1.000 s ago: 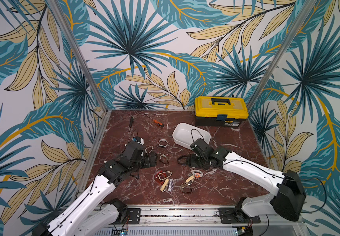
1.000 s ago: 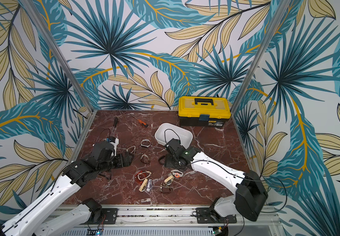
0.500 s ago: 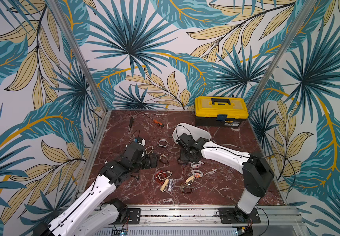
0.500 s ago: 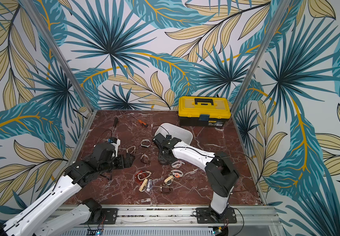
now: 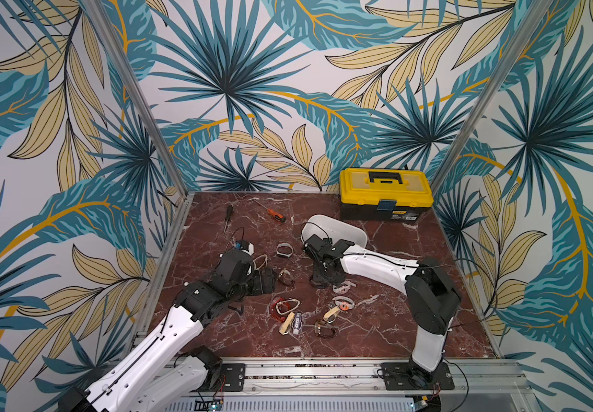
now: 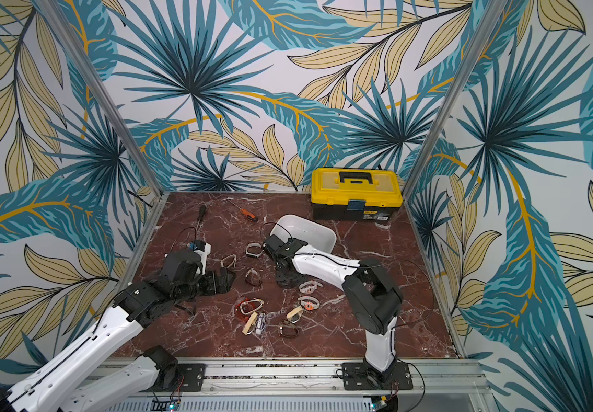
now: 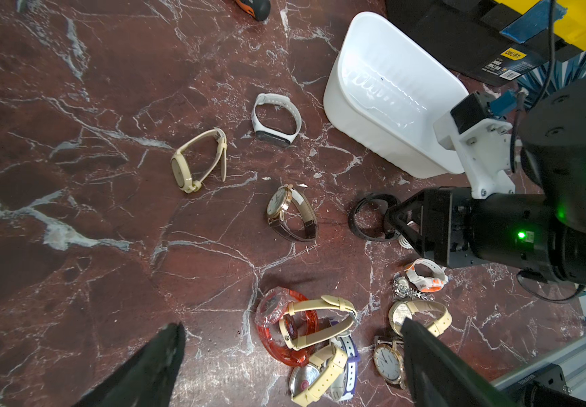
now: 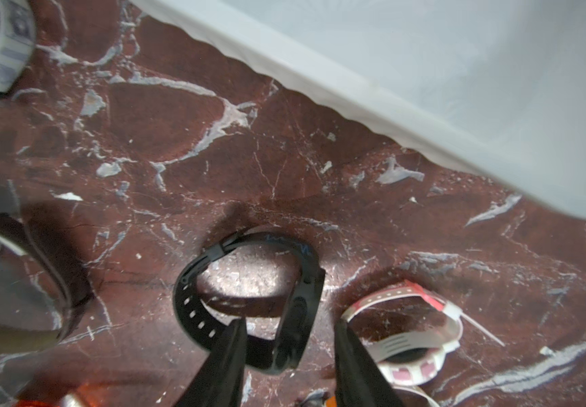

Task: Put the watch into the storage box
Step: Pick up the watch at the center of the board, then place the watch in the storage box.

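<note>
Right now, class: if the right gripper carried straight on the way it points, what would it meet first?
The black watch: the right gripper points down at it, jaws either side of its case. Just beyond, probably, the marble table.

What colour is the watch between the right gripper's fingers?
The watch is black all over, strap and case. The right wrist view shows it best.

You're working in a robot test cell: leaf-print panels (image 5: 238, 89) and aluminium posts (image 5: 138, 96) box in a marble-look tabletop (image 5: 395, 321). The left arm (image 5: 166, 342) and right arm (image 5: 373, 265) mount on a metal rail (image 5: 305, 371) at its front.
</note>
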Robot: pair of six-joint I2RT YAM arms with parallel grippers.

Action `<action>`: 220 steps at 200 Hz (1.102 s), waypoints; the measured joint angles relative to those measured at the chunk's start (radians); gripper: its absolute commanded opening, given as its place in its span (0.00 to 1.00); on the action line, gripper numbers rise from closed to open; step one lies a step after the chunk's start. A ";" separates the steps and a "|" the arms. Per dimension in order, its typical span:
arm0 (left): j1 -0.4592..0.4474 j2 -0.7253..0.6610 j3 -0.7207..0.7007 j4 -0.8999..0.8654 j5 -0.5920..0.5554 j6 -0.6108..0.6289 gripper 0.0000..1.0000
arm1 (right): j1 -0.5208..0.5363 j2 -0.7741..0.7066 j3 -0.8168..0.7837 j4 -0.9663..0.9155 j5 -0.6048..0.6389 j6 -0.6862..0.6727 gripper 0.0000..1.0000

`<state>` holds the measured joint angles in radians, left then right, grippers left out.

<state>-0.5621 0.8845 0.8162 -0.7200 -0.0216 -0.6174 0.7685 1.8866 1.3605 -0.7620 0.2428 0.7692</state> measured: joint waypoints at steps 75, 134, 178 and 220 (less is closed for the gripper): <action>0.000 0.002 -0.005 -0.002 -0.002 0.004 0.98 | 0.000 0.067 0.037 -0.003 0.011 -0.018 0.26; 0.000 0.002 -0.005 -0.002 -0.016 0.019 0.98 | 0.000 0.071 0.046 -0.019 0.035 -0.030 0.11; 0.000 0.002 -0.005 -0.002 -0.019 0.026 0.97 | 0.000 0.024 0.059 -0.054 0.082 -0.058 0.09; 0.000 0.002 -0.005 0.004 -0.015 0.026 0.98 | -0.010 -0.113 0.180 -0.129 0.139 -0.137 0.09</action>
<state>-0.5621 0.8864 0.8116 -0.7162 -0.0364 -0.5915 0.7582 1.7741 1.5410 -0.8909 0.3817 0.6319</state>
